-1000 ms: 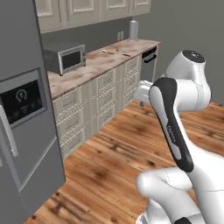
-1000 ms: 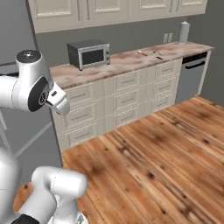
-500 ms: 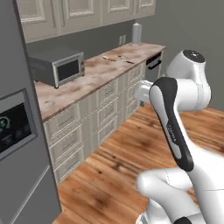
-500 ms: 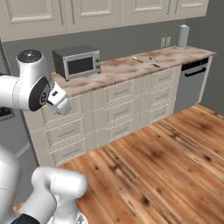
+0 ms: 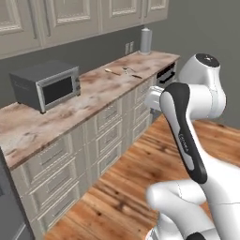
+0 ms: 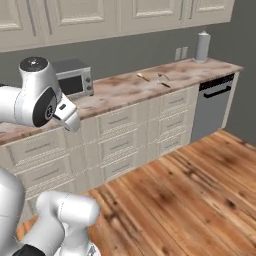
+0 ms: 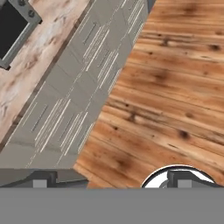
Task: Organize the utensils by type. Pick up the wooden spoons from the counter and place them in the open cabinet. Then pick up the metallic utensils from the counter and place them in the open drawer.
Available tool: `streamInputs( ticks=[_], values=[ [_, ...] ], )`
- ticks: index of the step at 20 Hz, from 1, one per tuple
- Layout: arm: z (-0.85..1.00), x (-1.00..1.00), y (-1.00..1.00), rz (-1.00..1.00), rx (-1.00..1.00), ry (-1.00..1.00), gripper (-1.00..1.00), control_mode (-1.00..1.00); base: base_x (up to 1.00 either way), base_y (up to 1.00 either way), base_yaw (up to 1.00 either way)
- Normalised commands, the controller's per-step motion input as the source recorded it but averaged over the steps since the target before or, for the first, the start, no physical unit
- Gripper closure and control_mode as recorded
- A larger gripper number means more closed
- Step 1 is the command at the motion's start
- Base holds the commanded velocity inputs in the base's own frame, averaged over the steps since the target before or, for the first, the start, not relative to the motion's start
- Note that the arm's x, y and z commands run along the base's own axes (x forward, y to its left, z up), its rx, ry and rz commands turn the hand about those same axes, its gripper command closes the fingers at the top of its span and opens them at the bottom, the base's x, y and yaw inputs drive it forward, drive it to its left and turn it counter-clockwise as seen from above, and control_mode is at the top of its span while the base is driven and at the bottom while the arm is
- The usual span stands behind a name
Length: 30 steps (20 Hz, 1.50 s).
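Several small utensils lie together far down the counter (image 5: 93, 89). In the left base view a tan wooden spoon (image 5: 112, 71) lies beside darker slim utensils (image 5: 131, 72). The right base view has the wooden spoon (image 6: 143, 76) and the slim utensils (image 6: 163, 81) on the counter (image 6: 120, 87). My gripper (image 5: 151, 99) hangs in front of the drawer fronts, well short of the utensils, also seen as the gripper (image 6: 71, 120) from the right. In the hand view the gripper (image 7: 111, 179) is open and holds nothing. The open cabinet and open drawer are out of view.
A grey toaster oven (image 5: 47, 86) stands on the counter at the left. A paper towel roll (image 6: 202, 46) stands at the far end, above a dark dishwasher front (image 6: 215, 102). Closed wall cabinets (image 6: 85, 17) run overhead. Wooden floor (image 6: 175, 195) lies in front.
The whole picture has shifted: the base has driven along and toward the counter, and the fridge has slid mostly out of the left base view. The arm keeps its pose, gripper still open.
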Motion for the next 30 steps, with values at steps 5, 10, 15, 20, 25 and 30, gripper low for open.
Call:
streamInputs(
  ticks=[5, 10, 15, 20, 25, 30],
  values=[
    [0.0, 0.0, 0.0, 0.0, 0.0, 0.0, -1.0, 1.0, 1.0, -0.36, 0.06],
    [0.0, 0.0, 0.0, 0.0, 0.0, 0.0, -1.0, 1.0, 0.99, -0.35, 0.1],
    [0.0, 0.0, 0.0, 0.0, 0.0, 0.0, -1.0, 1.0, 0.9, -0.32, 0.28],
    [0.0, 0.0, 0.0, 0.0, 0.0, 0.0, -1.0, 1.0, 0.75, -0.3, 0.49],
    [0.0, 0.0, 0.0, 0.0, 0.0, 0.0, -1.0, 1.0, 0.57, -0.43, 0.47],
    [0.0, 0.0, 0.0, 0.0, 0.0, 0.0, -1.0, 1.0, 0.29, -0.58, 0.44]
  ],
)
